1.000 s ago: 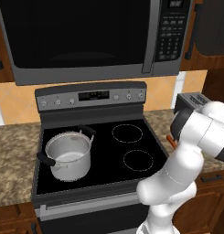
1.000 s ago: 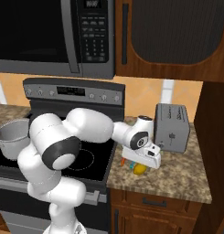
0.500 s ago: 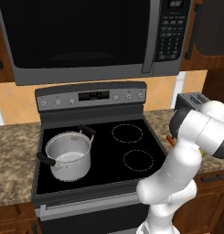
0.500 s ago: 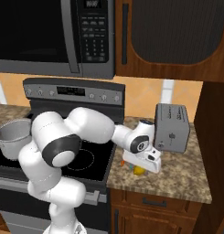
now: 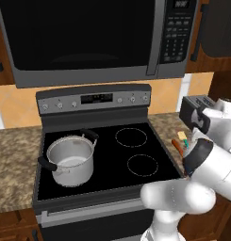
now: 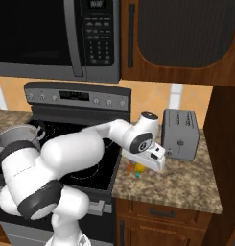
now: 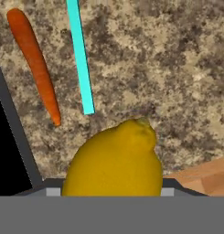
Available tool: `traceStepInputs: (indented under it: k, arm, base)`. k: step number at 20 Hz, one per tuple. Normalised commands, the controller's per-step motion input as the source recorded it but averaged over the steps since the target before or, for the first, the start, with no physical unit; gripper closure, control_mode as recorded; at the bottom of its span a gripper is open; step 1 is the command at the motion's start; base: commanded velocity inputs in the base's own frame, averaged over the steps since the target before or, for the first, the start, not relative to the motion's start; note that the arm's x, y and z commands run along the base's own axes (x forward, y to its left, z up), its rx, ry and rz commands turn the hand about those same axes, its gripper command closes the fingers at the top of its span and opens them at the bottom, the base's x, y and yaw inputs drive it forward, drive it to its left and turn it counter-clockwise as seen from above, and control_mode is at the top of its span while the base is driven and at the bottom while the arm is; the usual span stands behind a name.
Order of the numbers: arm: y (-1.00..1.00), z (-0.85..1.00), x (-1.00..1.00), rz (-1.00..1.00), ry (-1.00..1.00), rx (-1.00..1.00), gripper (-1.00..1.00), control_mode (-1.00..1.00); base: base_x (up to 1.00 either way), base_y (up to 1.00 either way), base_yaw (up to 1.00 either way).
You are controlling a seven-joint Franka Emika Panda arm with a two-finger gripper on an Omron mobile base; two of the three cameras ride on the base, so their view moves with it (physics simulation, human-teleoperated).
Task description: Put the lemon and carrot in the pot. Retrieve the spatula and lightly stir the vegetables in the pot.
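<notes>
The gripper [image 6: 146, 166] is reaching low over the granite counter [image 6: 186, 185] to the right of the stove [image 5: 103, 155], just in front of the toaster [image 6: 180, 133]. In the hand view its fingertips show at the bottom edge, standing wide apart on either side of the lemon.

The lemon [image 7: 114, 163] is between the gripper's fingers, looming large and very close. It looks firm, smooth-skinned and rounded, so it is likely to roll or squirt out of a loose pinch; taking it across its widest middle seems safest.

Just beyond it, the carrot [image 7: 36, 61] is lying flat on the counter near the stove's edge, slim and stiff, best pinched across its thicker half. Beside the carrot, the spatula [image 7: 79, 55] is showing as a thin teal handle; its head is out of sight. It is probably light and rigid.

Well apart, on the stove's front left burner, the pot [image 5: 70, 160] is standing upright and looks empty.

Counted: one lemon, one carrot, one spatula, one pot with two black handles.
</notes>
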Motion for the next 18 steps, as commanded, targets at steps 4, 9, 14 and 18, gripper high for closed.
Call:
traceStepInputs:
  k: [4,9,14,18]
  arm:
    - [0.99,0.65,-0.12,0.13,-0.01,-0.06,1.0,-1.0]
    - [1.0,0.35,-0.02,0.22,0.0,-0.17,1.0,-1.0]
    - [1.0,0.37,0.0,0.24,0.0,-0.14,1.0,-1.0]
    - [1.0,0.36,0.0,0.23,0.0,-0.09,1.0,-1.0]
  base:
    - [0.0,0.0,0.0]
    - [0.0,0.0,0.0]
    - [0.0,0.0,0.0]
    - [0.0,0.0,0.0]
